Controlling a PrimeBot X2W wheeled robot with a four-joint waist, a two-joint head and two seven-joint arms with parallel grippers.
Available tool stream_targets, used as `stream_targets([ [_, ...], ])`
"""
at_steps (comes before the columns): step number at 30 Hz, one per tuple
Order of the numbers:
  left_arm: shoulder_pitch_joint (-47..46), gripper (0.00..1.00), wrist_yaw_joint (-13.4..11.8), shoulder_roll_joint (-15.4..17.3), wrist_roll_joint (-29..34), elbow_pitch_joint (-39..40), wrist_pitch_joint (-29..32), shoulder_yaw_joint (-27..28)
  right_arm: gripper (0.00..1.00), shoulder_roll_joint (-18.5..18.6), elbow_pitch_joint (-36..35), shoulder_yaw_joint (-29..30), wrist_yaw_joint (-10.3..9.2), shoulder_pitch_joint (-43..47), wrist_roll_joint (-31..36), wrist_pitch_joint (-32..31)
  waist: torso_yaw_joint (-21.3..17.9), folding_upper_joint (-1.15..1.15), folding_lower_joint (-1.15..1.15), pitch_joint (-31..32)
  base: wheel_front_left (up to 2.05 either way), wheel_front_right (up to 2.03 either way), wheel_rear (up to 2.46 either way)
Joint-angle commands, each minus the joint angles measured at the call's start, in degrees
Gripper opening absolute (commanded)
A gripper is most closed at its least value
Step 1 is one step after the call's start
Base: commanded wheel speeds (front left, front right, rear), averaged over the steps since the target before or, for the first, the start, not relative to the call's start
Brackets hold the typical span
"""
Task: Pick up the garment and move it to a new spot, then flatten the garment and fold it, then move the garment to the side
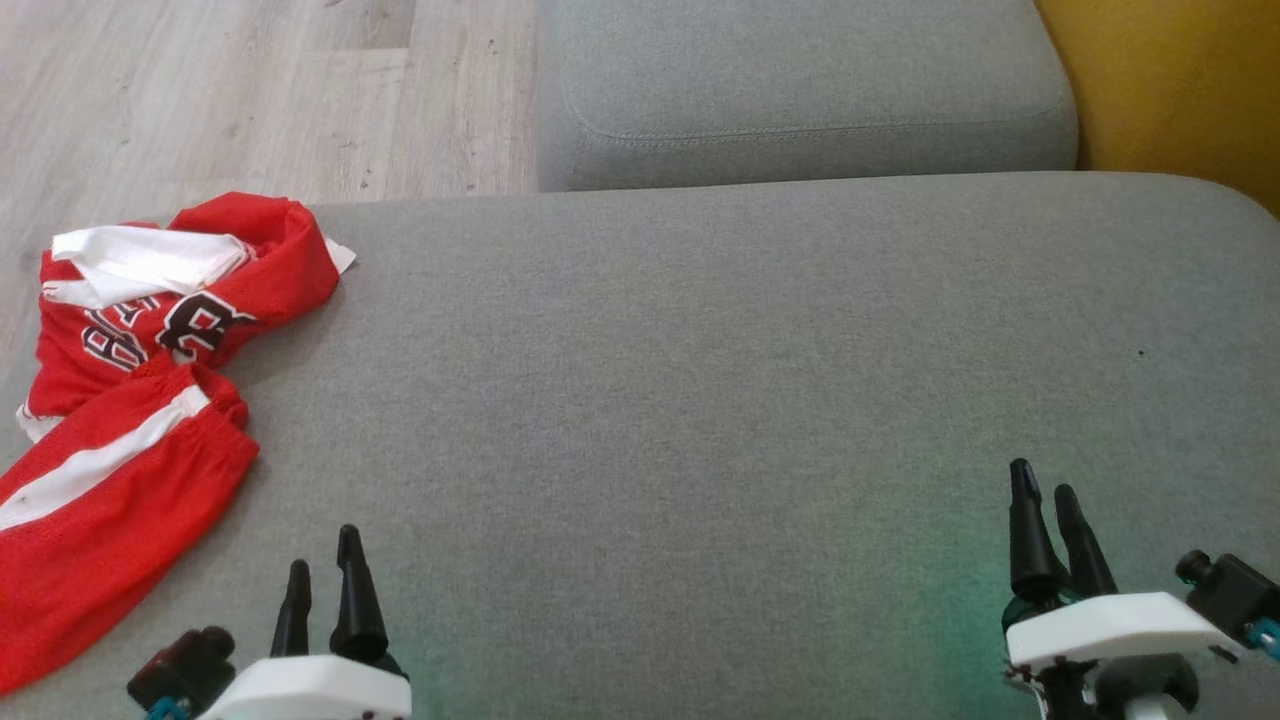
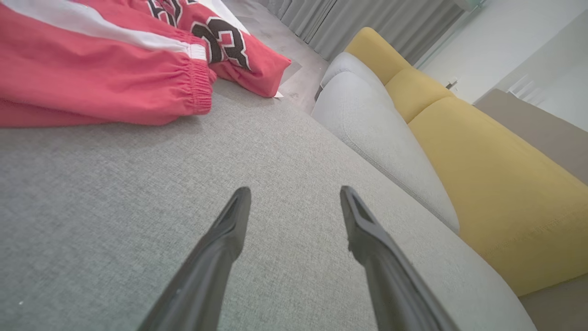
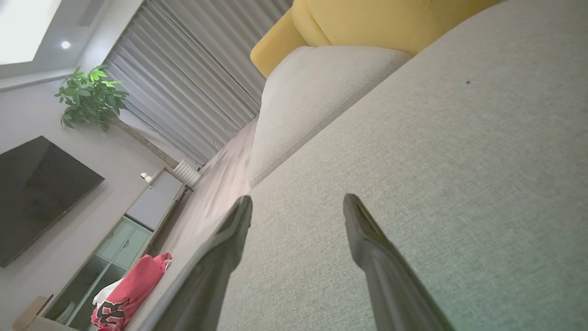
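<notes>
A red garment (image 1: 140, 390) with white stripes and black lettering lies crumpled at the left edge of the grey sofa seat (image 1: 700, 400); part of it hangs past that edge. The left wrist view has the garment (image 2: 101, 69) at the upper left, and it appears small in the right wrist view (image 3: 128, 294). My left gripper (image 1: 322, 560) is open near the front edge, right of the garment and apart from it, fingers (image 2: 229, 230) empty. My right gripper (image 1: 1045, 490) is open at the lower right, far from the garment, holding nothing.
A second grey cushion (image 1: 800, 90) sits beyond the seat, with a yellow sofa back (image 1: 1170, 90) at the upper right. Wooden floor (image 1: 250, 90) lies past the left and far edges. A television (image 3: 36, 193), cabinet and plant (image 3: 92, 96) stand across the room.
</notes>
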State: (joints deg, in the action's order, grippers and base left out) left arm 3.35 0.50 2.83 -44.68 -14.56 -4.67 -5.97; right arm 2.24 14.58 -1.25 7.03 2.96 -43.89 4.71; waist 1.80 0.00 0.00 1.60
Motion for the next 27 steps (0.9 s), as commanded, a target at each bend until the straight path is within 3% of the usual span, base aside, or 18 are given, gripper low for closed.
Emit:
stream_targets([
  [1,-1.49,1.0,-0.3,0.76,2.13,1.62,-0.86,0.28,1.0,0.4,-2.4,-1.01,0.26,-1.15,2.3,0.9,0.05,0.0,0.0,0.04,0.0,0.0,0.0],
  [27,-0.4,1.0,-3.02,1.16,18.99,2.13,-5.28,-2.05,1.0,0.52,-2.08,-5.09,0.35,-0.58,21.06,5.29,0.96,0.0,0.0,0.49,0.0,0.0,0.0],
])
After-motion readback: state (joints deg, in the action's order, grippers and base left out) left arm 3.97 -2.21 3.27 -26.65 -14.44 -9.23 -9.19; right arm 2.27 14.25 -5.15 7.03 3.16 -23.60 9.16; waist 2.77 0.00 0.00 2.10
